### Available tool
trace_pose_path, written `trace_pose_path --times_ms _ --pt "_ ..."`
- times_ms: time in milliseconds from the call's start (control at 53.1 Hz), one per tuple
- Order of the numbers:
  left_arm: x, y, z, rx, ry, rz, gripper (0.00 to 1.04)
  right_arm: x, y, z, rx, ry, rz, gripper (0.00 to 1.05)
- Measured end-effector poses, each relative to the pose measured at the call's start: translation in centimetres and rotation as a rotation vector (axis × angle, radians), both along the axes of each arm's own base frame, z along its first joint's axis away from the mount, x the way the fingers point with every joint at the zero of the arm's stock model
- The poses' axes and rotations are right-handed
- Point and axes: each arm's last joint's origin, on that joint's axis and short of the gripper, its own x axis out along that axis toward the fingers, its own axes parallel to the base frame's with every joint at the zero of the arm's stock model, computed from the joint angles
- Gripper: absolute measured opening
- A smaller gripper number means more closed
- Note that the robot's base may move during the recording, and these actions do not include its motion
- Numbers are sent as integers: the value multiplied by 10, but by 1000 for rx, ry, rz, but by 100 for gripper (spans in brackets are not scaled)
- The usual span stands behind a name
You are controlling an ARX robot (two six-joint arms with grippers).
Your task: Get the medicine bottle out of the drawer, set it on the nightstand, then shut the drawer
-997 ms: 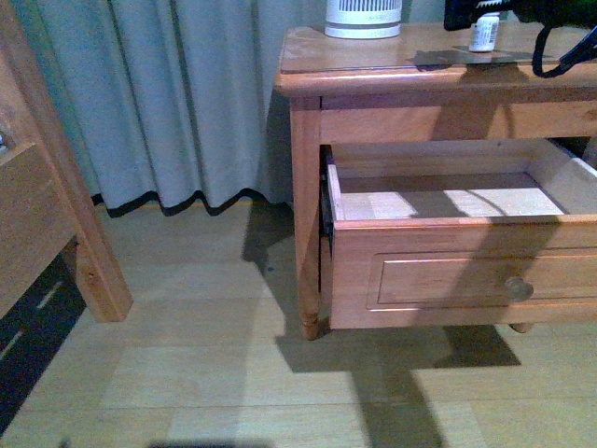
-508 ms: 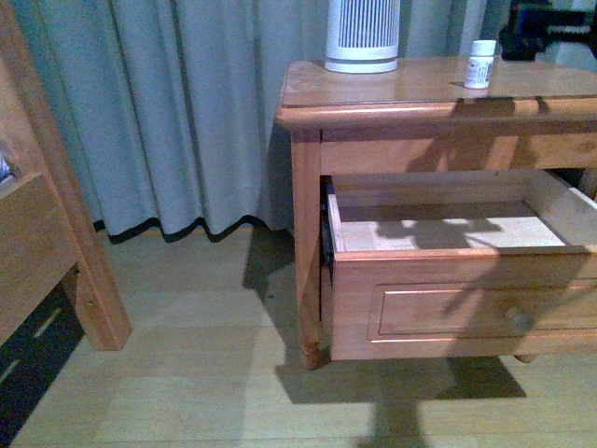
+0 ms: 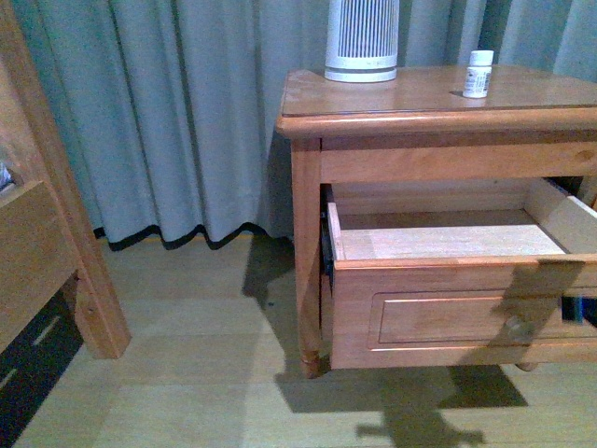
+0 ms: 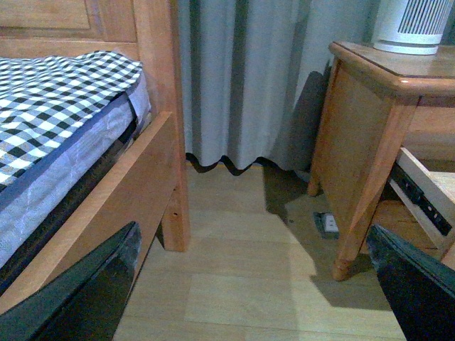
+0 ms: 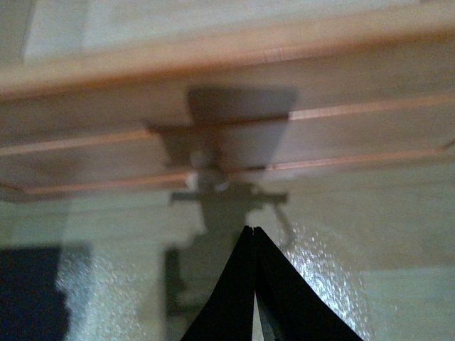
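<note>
Cool bluish cast, dim; hard shadows on the floor (image 3: pixel 233 392); right wrist view blurred, glare beside the fingers (image 5: pixel 234 284).

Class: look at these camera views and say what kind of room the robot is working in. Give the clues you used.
Most likely a bedroom. A bed with a checked sheet stands beside a wooden nightstand, floor-length curtains hang behind, and a medicine bottle sits on the nightstand above its open drawer.

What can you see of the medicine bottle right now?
The medicine bottle is a small white cylinder with a white cap and a pale printed label, text too small to read. It stands upright on the nightstand top, toward its right rear, apart from the ribbed white appliance. Nothing touches it but the wood under it.
</note>
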Motion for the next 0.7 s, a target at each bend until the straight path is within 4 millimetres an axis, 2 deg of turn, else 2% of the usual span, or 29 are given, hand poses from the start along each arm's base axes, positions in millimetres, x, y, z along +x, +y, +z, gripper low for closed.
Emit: trace_pose_path --times_ms 132,320,489,696 --pt "0 0 0 0 0 0 98 3 -1 -20 -16 10 -18 3" --pt "0 0 0 0 0 0 98 26 -2 -27 -67 -51 -18 3" --pt "0 0 0 0 0 0 98 57 -2 -30 -130 -114 -7 3" --pt "0 0 0 0 0 0 98 113 -3 -28 -210 -210 4 3"
